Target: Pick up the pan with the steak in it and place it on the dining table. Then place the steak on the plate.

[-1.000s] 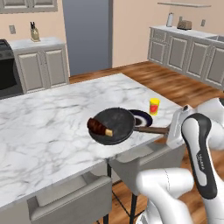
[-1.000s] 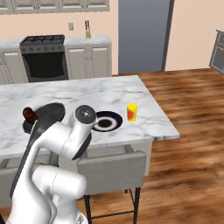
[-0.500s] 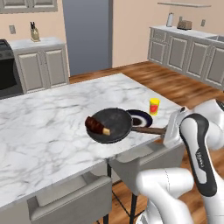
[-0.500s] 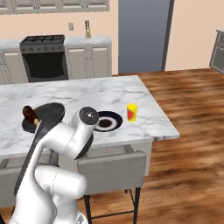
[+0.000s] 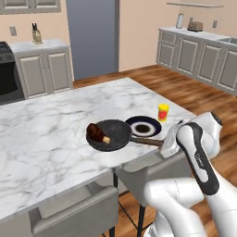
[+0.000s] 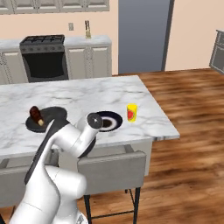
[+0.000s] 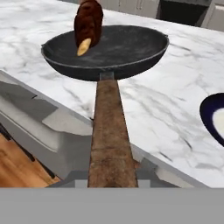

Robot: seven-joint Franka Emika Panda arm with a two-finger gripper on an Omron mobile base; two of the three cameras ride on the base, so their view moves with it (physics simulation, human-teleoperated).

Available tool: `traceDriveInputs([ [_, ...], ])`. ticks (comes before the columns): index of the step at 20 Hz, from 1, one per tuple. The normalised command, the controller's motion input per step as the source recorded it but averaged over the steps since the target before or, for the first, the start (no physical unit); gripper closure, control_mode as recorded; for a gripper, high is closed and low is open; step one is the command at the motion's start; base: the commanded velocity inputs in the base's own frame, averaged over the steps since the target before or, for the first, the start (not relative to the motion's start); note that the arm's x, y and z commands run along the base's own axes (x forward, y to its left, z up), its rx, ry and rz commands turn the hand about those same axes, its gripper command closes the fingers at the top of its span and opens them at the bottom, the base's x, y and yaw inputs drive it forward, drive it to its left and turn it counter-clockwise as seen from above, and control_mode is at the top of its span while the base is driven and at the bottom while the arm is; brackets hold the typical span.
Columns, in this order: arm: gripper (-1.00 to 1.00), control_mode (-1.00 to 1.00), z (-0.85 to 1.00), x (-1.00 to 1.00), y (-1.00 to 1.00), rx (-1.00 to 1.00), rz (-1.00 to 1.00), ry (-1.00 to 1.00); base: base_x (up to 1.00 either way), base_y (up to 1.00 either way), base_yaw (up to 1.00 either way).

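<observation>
left base view has the pan near the front edge of the marble tabletop, with the steak lying at the pan's far left side, bone end pointing inward. its brown wooden handle runs right toward the arm's hand, where the claw sits at the handle's end. just behind the handle is the plate, blue-rimmed and touching or nearly touching the pan's right edge, and a yellow cup stands just beyond the plate.

hand view looks straight along the handle to the pan, which appears lifted a little above the tabletop, the steak at its far left rim. the handle runs down between the fingers, so the claw is pinching the handle, though the tips themselves are hidden.

compared with a second ago, the pan has shifted slightly left across the tabletop and away from the plate, steak unmoved inside it.
</observation>
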Motion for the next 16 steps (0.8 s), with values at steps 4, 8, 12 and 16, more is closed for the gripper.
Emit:
traceDriveInputs([
  [4, 1.00, -1.00, -0.48, 0.51, 0.23, 0.05, 0.00, 0.14, 0.00, 0.00, 0.00],
  [8, 1.00, -1.00, -0.49, 0.46, 0.24, 0.02, 0.00, 0.11, 0.00, 0.00, 0.00],
  [12, 1.00, -1.00, -0.39, 0.32, 0.22, 0.00, -0.01, 0.04, 0.00, 0.00, 0.00],
  [16, 1.00, -1.00, -0.20, 0.22, 0.07, 0.00, -0.01, 0.01, 0.00, 0.00, 0.00],
])
